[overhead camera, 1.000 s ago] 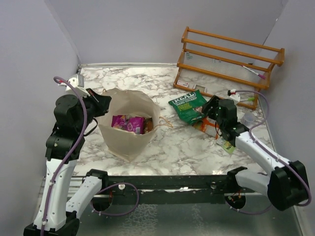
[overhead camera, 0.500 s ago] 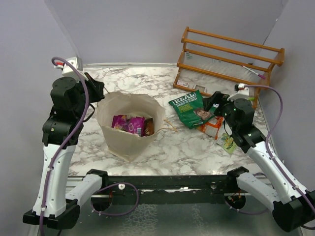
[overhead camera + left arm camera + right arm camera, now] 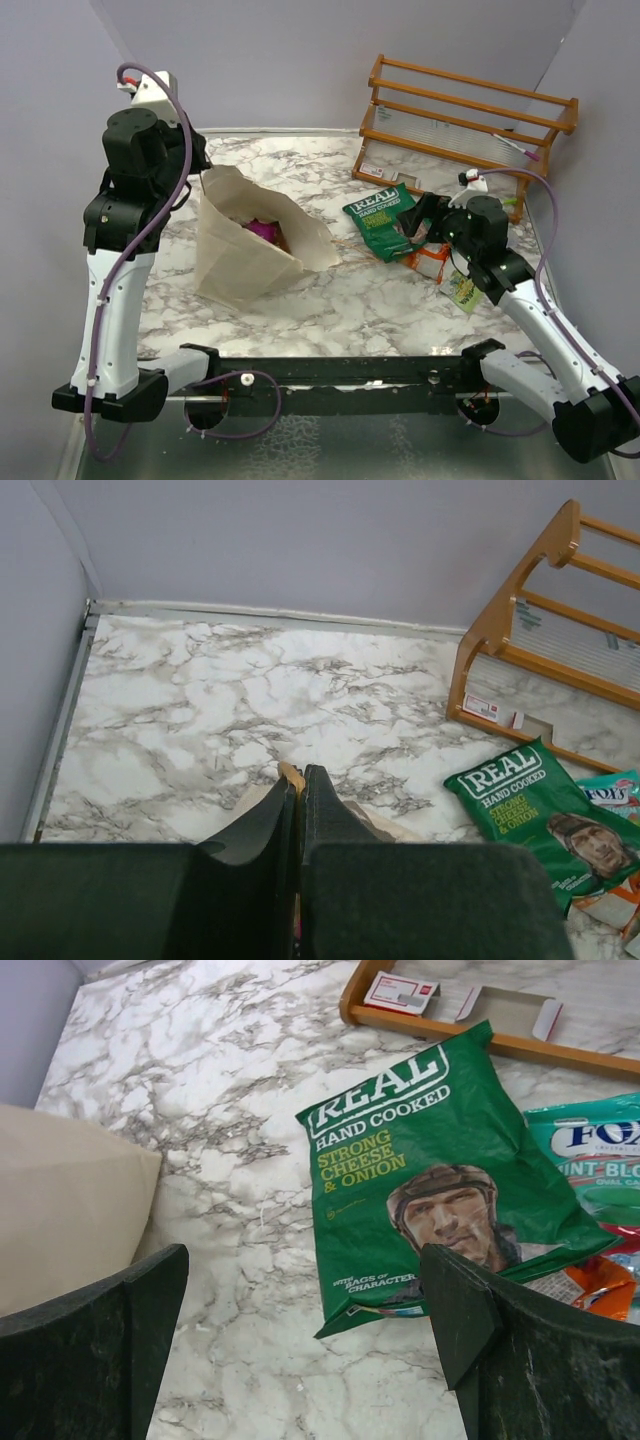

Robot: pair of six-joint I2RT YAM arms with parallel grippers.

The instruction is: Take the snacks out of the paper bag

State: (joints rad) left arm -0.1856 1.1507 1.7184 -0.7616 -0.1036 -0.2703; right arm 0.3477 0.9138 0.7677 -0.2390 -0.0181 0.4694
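Note:
The cream paper bag point(image 3: 245, 255) leans over on the marble table, its mouth facing right. A magenta-purple packet point(image 3: 263, 229) shows inside the mouth. My left gripper point(image 3: 197, 168) is shut on the bag's cord handle; in the left wrist view a tan strip of that handle point(image 3: 291, 775) sticks out between the closed jaws. The green bag point(image 3: 384, 217) lies flat right of the paper bag. My right gripper point(image 3: 414, 214) is open and empty well above the green bag's right side. The paper bag's side point(image 3: 60, 1210) shows at the left of the right wrist view.
A light-green packet point(image 3: 590, 1150) and an orange one point(image 3: 592, 1285) lie right of the green bag, and another small packet point(image 3: 462, 291) lies nearer. The orange wooden rack point(image 3: 470, 125) stands at the back right. Grey walls close in the left and right.
My left gripper has risen and drawn back with the bag's handle, tipping the bag over toward the right. My right gripper has risen, over the green bag's edge.

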